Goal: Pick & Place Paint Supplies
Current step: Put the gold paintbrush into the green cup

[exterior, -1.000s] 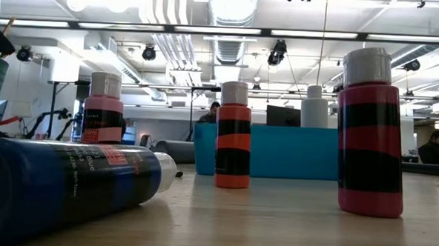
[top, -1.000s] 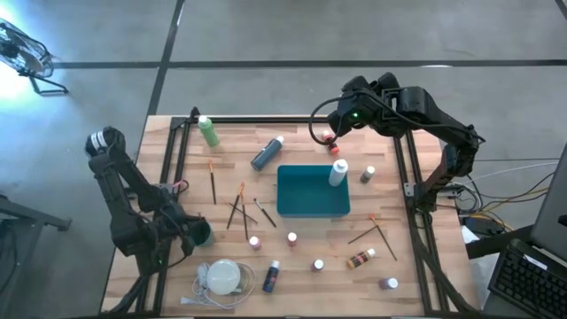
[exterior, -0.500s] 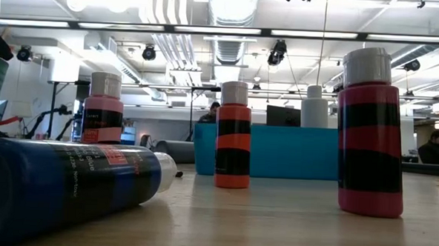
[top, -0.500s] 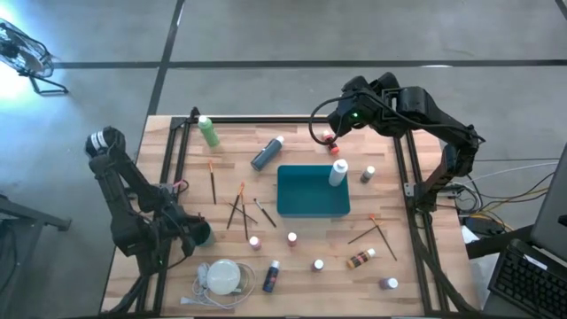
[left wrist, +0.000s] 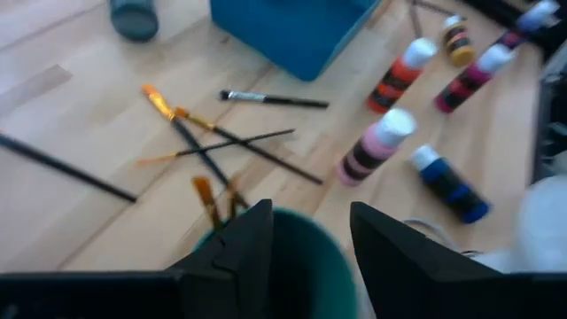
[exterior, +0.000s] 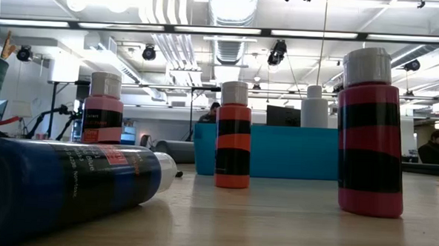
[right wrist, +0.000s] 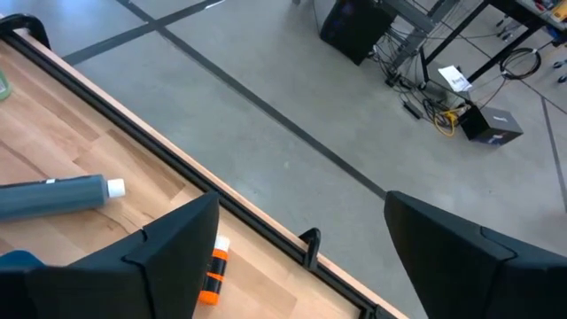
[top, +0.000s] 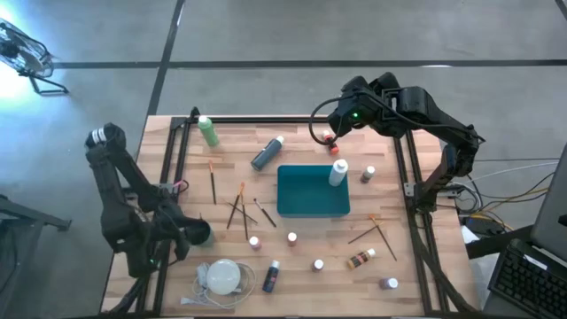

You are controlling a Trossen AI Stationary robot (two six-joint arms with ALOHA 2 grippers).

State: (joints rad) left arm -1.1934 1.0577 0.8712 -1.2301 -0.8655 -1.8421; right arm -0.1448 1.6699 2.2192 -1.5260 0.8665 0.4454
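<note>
A dark teal cup (top: 202,234) stands near the table's left edge, with orange-tipped brushes (left wrist: 208,197) sticking out of it. My left gripper (left wrist: 306,239) hovers open just above the cup's rim (left wrist: 306,266), touching nothing. More thin brushes (top: 239,209) lie on the wood beside it. Paint bottles are scattered about: a green one (top: 209,131) and a grey-blue one (top: 266,153) on their sides, several small ones (top: 291,238) upright. My right gripper (right wrist: 301,257) hangs open, high over the far right corner (top: 332,124).
A teal tray (top: 312,190) sits mid-table with a white bottle (top: 337,172) at its far right corner. A white disc with a cord (top: 221,276) lies near the front left. Black frame rails (top: 403,168) run along the table's sides. Two brushes (top: 376,230) lie right of the tray.
My left gripper has opened and risen from the teal cup. The brush it held has dropped into the cup, and its orange end now pokes above the rim. My right gripper's fingers have spread a little wider.
</note>
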